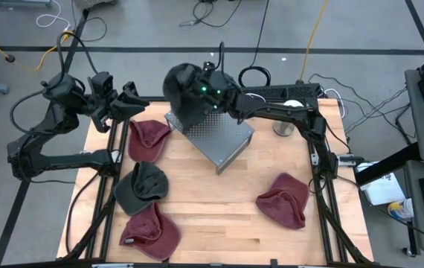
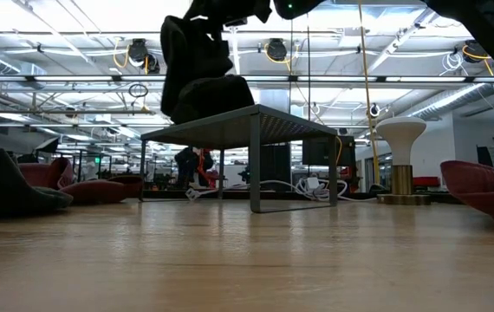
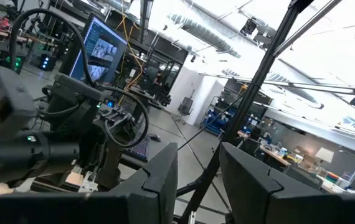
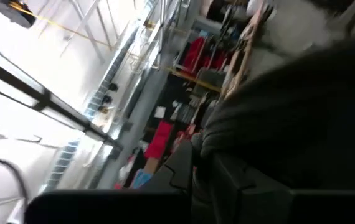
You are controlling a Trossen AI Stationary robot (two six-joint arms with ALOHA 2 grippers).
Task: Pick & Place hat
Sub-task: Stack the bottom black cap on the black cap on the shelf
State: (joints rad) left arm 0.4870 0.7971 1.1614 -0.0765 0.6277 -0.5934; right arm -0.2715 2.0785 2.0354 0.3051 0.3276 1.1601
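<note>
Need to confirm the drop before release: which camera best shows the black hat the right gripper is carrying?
The low view: the black hat hangs from the right gripper, its lower end resting on the metal rack. The high view shows it from above over the rack's far corner. The right wrist view shows only dark fabric; the left wrist view misses it.

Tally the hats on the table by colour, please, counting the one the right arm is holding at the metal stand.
Dark red hats: 3
Grey-green hat: 1
Black hat, held by the right gripper at the metal stand: 1
Total: 5 hats
</note>
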